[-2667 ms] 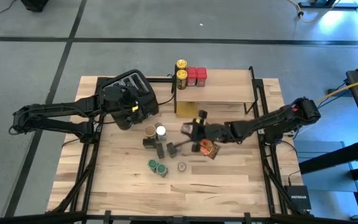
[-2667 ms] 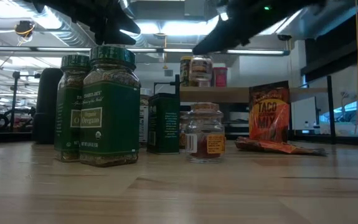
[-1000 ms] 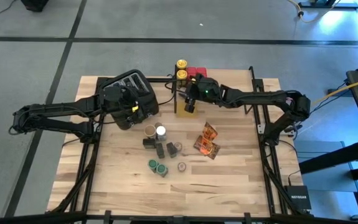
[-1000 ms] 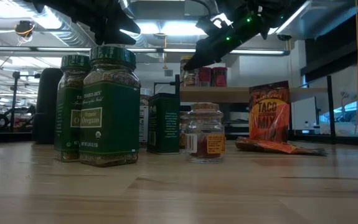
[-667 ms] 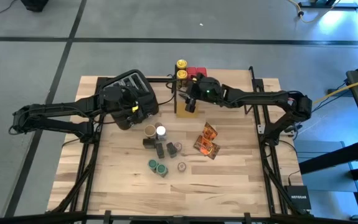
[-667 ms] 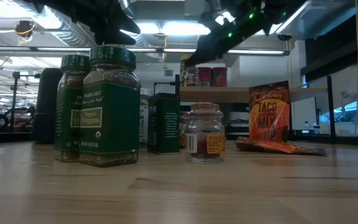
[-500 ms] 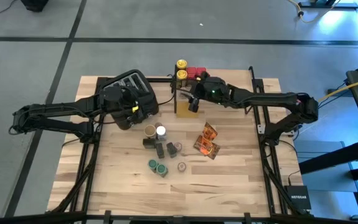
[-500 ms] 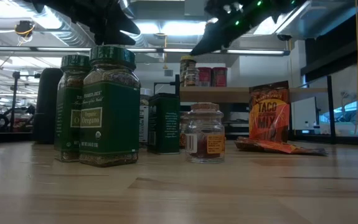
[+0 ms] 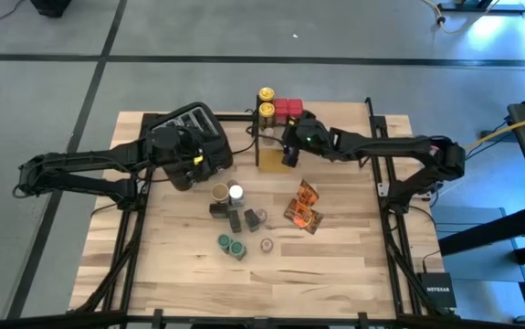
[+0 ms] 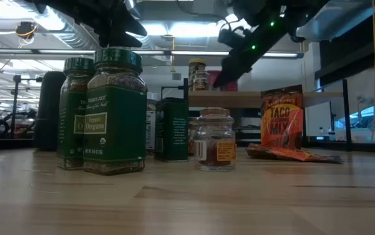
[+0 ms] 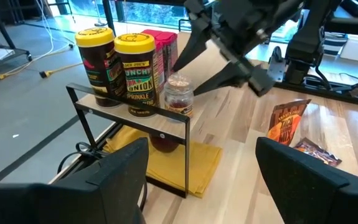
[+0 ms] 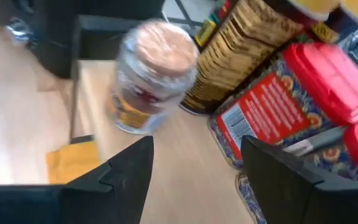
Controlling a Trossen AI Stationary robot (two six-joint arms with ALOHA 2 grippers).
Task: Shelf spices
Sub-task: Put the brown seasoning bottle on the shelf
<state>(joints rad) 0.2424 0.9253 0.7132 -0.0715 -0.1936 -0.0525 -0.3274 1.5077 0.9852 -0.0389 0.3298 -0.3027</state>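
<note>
The shelf (image 9: 335, 128) carries five spices, all at its left end: two yellow-lidded jars (image 11: 96, 59), two red-lidded tins (image 9: 281, 108) and one small glass jar (image 11: 179, 94) with a tan lid at the front edge. On the worktop (image 9: 335, 265) stand two green-lidded jars (image 9: 225, 241) towards the front edge, with one small glass jar (image 9: 267, 245) beside them. Nearer the middle are one tan-lidded jar (image 9: 219, 192), one white-lidded jar (image 9: 236, 192) and about three dark tins (image 9: 235, 220). Two orange-brown foil packets (image 9: 308, 194) lie right of them. One black toaster (image 9: 189, 122) sits at the back left.
</note>
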